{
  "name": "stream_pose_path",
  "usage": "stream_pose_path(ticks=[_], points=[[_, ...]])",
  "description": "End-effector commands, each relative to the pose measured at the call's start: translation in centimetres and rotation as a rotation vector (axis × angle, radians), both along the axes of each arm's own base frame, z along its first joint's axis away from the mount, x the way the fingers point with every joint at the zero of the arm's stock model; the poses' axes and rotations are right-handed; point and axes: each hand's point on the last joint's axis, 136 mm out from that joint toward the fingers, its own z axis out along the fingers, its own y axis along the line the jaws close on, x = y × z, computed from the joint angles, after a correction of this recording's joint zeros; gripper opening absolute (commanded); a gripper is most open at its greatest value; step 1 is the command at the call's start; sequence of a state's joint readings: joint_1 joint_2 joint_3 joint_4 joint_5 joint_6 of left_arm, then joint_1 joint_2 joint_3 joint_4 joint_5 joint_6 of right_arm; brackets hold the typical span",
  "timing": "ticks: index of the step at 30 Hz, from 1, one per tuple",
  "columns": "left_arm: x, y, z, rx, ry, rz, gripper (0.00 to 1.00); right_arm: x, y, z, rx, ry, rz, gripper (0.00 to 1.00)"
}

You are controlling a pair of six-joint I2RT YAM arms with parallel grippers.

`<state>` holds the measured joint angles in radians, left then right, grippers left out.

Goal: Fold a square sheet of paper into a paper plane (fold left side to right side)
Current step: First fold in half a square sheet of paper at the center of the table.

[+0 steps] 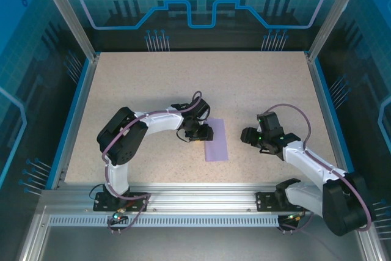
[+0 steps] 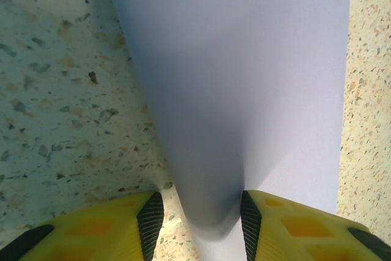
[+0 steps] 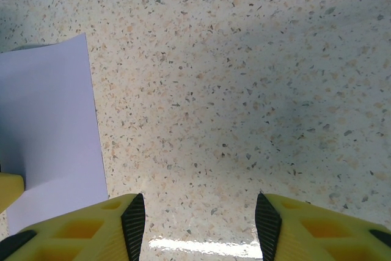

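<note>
Lavender sheet lies near the middle of the table, a narrow strip running near to far and apparently doubled over. The left gripper sits at its left long edge. In the left wrist view its jaws stand partly closed around the rounded bend of the sheet, which swells up between the pads. The right gripper hovers just right of the sheet, its jaws half open and empty over bare table.

The step in hand looks like setting the crease. To do it well, the free edges on the right should line up first. Then the left gripper should press the bend low and flat, working along the edge without dragging the sheet. The right gripper could pin the right side meanwhile.
</note>
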<state>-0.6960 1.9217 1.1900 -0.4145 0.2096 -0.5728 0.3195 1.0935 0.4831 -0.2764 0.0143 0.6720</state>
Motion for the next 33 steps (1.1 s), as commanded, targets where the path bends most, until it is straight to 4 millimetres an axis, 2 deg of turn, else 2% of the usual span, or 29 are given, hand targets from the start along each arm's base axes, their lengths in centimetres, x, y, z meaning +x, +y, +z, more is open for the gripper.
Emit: stream_pose_path(ticks=[1, 9, 33], points=[[-0.87, 2.70, -3.08, 0.134, 0.052, 0.015, 0.44, 0.02, -0.07, -0.07, 0.005, 0.004, 0.008, 0.54], [-0.80, 3.33, -3.02, 0.159, 0.042, 0.027, 0.42, -0.04, -0.04, -0.25, 0.004, 0.010, 0.011, 0.54], [-1.03, 2.46, -3.42, 0.128, 0.061, -0.007, 0.44, -0.03, 0.24, -0.34, 0.019, 0.015, 0.018, 0.54]])
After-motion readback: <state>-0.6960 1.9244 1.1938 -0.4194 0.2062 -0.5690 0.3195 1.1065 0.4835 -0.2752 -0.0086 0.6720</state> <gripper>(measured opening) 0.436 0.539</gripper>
